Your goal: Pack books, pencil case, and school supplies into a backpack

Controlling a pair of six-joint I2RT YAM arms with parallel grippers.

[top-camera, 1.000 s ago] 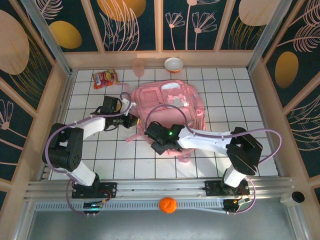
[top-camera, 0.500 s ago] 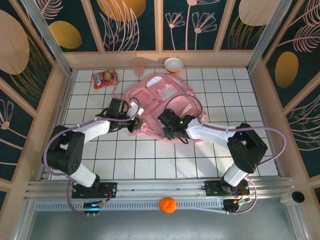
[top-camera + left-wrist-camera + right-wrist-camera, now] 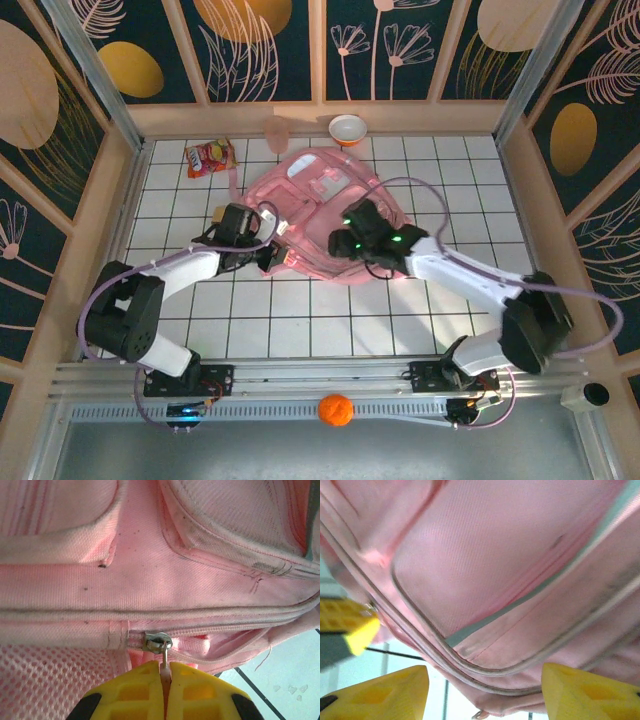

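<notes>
Left hand (image 3: 165,675): pinching shut on the zipper pull (image 3: 159,643), whose pale tab is running down between the yellow fingers. The slider is sitting at the end of its track, beside the mesh side pocket (image 3: 50,675).
Right hand (image 3: 485,692): standing wide, fingers well apart. The lower edge of the backpack (image 3: 490,570) is lying just beyond the tips, and no fabric is being gripped as far as I can see.
Backpack position: lying flat mid-bench (image 3: 300,320), skewed with its top pointing far-left. Both hands are working at its near side, the left at the left corner and the right toward the middle.
Change over the last second: the pack is swivelling and sliding away from the arm bases; a second ago it was sitting squarer and nearer. The right hand is coming in over the pack's right half, having left the near edge, and its elbow is swinging out right. The left hand is barely moving at the pack's left corner.
Meaning for task: I am reading this as zip work, with the left hand holding the pull while the right is re-positioning to brace. The track is gaping slightly right of the slider. I cannot tell whether it is opening or closing.
Contents: cannot tell what is inside.
Surroundings: snack packet (image 3: 210,157), pink cup (image 3: 277,133) and bowl (image 3: 348,128) are staying put along the far edge.
</notes>
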